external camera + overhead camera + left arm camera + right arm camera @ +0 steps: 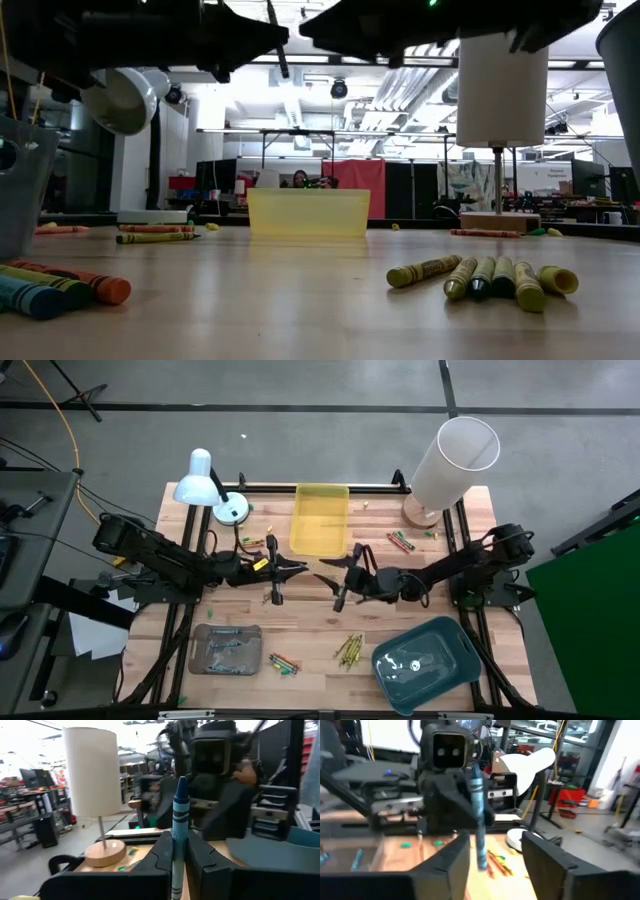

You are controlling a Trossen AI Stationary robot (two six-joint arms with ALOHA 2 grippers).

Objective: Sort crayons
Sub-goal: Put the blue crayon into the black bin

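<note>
Left wrist view: left pincer (176,865) clamps a blue crayon (179,815); right pincer (492,857) stands wide. Loose crayons (349,649) beside the teal tray (455,660) mostly unsorted.

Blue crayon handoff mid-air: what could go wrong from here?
1. The left tool pinches the blue crayon around its middle; it could swing or slip out.
2. The right tool stands open close beside the crayon; pulling back could knock it.
3. A drop lands on bare table, outside any tray.
</note>
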